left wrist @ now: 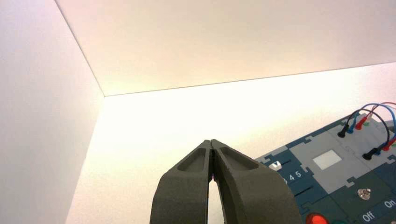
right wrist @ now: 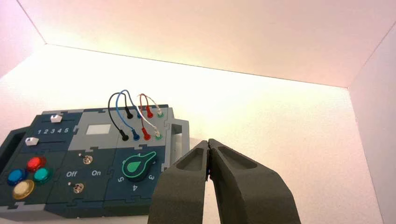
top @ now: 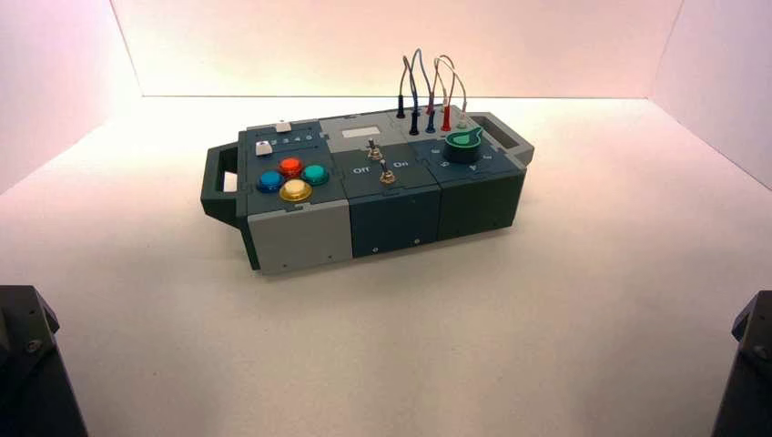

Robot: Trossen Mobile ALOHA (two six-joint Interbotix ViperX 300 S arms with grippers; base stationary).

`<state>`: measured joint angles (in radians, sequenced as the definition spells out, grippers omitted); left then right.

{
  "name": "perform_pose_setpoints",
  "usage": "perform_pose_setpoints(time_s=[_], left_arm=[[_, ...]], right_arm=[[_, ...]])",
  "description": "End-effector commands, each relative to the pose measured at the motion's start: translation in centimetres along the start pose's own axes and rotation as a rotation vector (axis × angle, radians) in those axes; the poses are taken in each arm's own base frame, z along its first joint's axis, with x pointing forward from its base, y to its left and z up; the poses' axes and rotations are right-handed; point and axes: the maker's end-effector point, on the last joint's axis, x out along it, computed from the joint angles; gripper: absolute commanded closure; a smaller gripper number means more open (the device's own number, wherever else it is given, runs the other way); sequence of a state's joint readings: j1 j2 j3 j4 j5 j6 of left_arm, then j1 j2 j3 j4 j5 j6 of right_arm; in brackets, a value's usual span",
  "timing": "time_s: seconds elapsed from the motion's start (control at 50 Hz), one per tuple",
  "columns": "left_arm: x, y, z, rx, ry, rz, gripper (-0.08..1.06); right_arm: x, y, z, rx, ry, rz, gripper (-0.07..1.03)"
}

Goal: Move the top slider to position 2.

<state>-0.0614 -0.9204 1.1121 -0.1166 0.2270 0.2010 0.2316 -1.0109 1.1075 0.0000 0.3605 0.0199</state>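
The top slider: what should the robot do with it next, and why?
Probably bring the left gripper over to the top slider's white cap. In the right wrist view that cap stands nearer 3 and 4 than 2, so it likely needs pushing toward the 2. The left gripper is shut and not touching the box.

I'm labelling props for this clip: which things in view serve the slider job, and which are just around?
For the job:
- top white slider cap
- printed numeral 2

Just around:
- lower white slider cap
- four round buttons
- green knob
- toggle switches
- plugged wires
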Motion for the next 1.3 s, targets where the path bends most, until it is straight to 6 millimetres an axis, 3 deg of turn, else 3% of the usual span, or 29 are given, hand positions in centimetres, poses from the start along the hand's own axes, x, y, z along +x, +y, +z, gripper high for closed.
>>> perform_pose_setpoints(time_s=[0.02,0.42,0.68,0.92,1.12,1.3], left_arm=[[0.1,0.0,0.7,0.006,-0.011,-0.001,1.01],[0.6,-0.1,0.2,0.006,0.021,-0.006,1.01],[0.6,-0.1,0.1,0.005,0.027,-0.006,1.01],[0.8,-0.2,-0.9,0.003,0.115,-0.019,1.01],[1.1,-0.5,-1.9,-0.003,0.244,-0.046,1.01],[1.0,-0.7,-2.1,-0.012,0.328,-0.063,1.01]], right_arm=[[-0.2,0.1,1.4,0.005,-0.029,0.005,0.99],[0.0,0.5,1.4,0.017,-0.021,0.022,0.99],[1.9,6.1,1.0,-0.077,0.096,0.205,0.99],[5.3,10.9,-1.4,-0.154,0.354,0.302,0.99],[8.1,12.1,-3.8,-0.174,0.535,0.296,0.99],[8.5,12.5,-3.9,-0.177,0.55,0.298,0.99]])
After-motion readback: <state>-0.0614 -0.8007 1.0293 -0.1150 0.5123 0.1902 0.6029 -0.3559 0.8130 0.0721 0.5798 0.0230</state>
